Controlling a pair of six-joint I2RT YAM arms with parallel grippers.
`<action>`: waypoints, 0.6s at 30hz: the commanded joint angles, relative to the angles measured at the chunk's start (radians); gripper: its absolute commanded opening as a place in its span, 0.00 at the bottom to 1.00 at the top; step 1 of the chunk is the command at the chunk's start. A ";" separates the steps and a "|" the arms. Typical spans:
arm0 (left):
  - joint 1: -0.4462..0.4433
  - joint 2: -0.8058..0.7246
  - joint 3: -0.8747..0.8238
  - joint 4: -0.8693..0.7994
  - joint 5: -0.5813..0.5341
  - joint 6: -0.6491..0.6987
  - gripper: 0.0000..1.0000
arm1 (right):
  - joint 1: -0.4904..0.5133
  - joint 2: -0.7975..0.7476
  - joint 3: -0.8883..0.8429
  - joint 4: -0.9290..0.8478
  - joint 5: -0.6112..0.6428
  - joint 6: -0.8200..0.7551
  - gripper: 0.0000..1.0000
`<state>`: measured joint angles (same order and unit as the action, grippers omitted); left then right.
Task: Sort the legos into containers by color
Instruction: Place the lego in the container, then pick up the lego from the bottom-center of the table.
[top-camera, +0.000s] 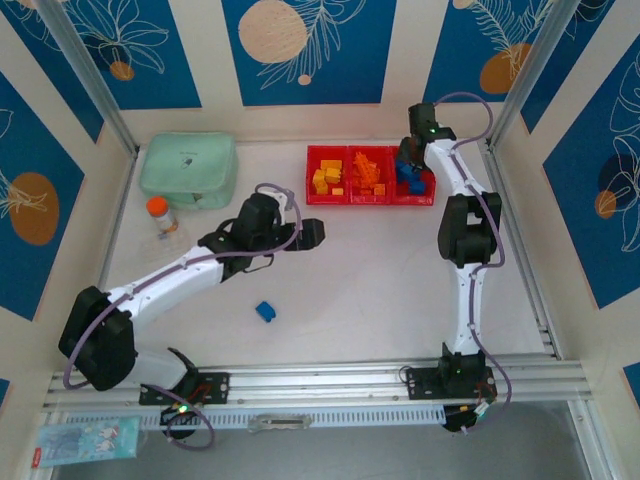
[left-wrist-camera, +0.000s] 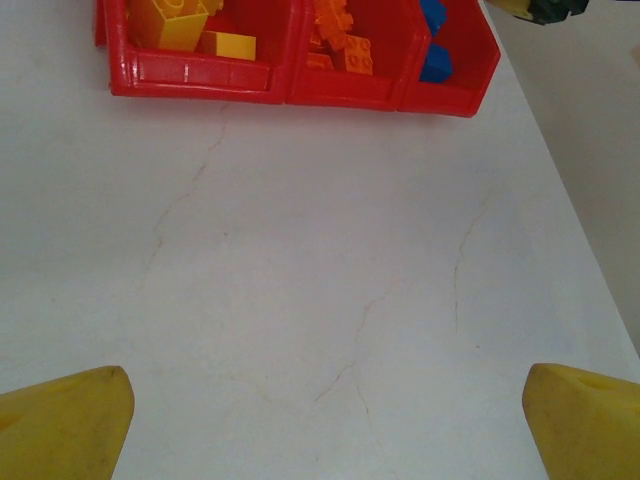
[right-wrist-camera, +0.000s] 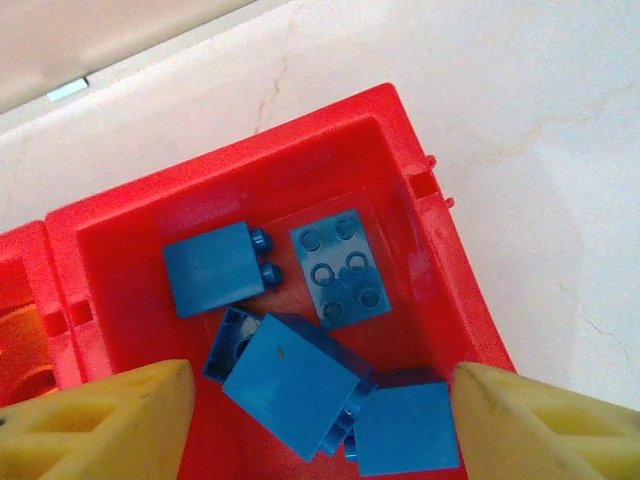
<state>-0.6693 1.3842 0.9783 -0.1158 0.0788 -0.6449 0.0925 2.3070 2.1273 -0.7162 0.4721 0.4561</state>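
Top external: the right gripper (top-camera: 410, 168) is seen over the right-hand bin of the containers (top-camera: 370, 201), three glossy red plastic bins joined in a row at the far side of the worktop (top-camera: 370, 290); its opening cannot be told from here. The legos are seen sorted: yellow legos (top-camera: 326, 178) in the left bin, orange legos (top-camera: 366, 175) in the middle, blue legos (top-camera: 415, 185) in the right. One loose blue brick (top-camera: 265, 311) is seen on the bare worktop, well apart from the bins. The left gripper (top-camera: 310, 232) is pointed toward the bins. A mint-green rounded case (top-camera: 188, 170) and an orange-capped bottle (top-camera: 158, 213) are seen far left. Left wrist: the left gripper (left-wrist-camera: 327, 395) is shown spread wide, with its yellow fingers (left-wrist-camera: 65, 425) at the lower corners and nothing held. Between them only the white, faintly veined worktop is seen. The bins' front walls are seen at the top, with studs made out on the orange pieces. Right wrist: the right gripper (right-wrist-camera: 322, 378) is shown with fingers (right-wrist-camera: 110, 420) wide apart, nothing clamped. A tilted smooth-sided blue block (right-wrist-camera: 295, 385) is seen lying in the bin between them, beside a flat six-stud brick (right-wrist-camera: 340, 268) and two more blue blocks.
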 joint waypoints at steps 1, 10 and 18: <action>0.015 -0.032 0.016 -0.002 0.009 0.023 0.99 | 0.026 -0.047 0.009 -0.022 -0.010 -0.018 0.72; 0.031 -0.190 -0.075 -0.070 -0.021 0.017 0.99 | 0.189 -0.275 -0.245 0.018 0.000 -0.021 0.81; 0.046 -0.406 -0.183 -0.227 -0.068 -0.002 0.99 | 0.397 -0.509 -0.550 0.061 -0.089 0.007 0.86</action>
<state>-0.6376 1.0386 0.8204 -0.2489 0.0471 -0.6460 0.4454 1.8515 1.6440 -0.6674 0.4347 0.4496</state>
